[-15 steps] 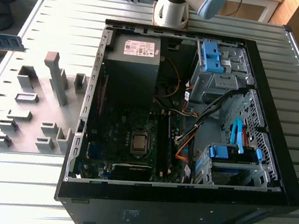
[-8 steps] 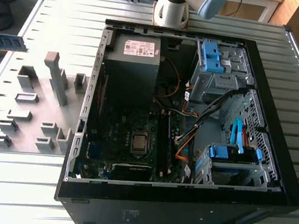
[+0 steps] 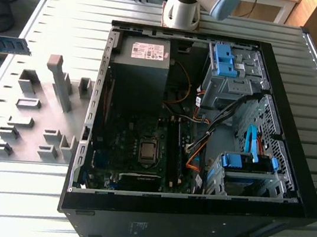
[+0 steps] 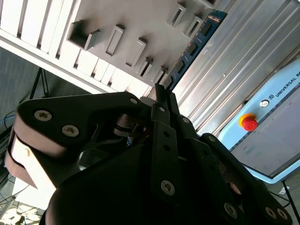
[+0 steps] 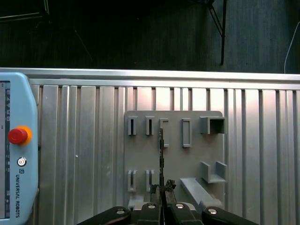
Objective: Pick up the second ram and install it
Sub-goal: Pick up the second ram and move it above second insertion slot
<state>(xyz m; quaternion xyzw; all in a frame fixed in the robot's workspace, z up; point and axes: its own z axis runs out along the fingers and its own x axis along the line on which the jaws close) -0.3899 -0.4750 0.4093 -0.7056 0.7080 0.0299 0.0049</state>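
The second ram [image 5: 161, 150] is a thin blue-green board seen edge-on in the first wrist view, running out from my gripper [image 5: 161, 186], which is shut on it. In the second wrist view its flat side with black chips [image 4: 193, 44] extends beyond my gripper [image 4: 160, 93]. The exterior view shows the second ram [image 3: 5, 44] held in the air at the far left, above and to the left of the grey holder plate [image 3: 37, 91]. It touches none of the plate's slots.
An open black computer case [image 3: 192, 213] lies on the ribbed metal table [image 3: 72, 16], with the motherboard and its memory slots [image 3: 173, 150] exposed. The arm's base [image 3: 184, 6] stands behind the case. A pendant with a red stop button [image 5: 18, 136] lies beside the holder plate [image 5: 173, 140].
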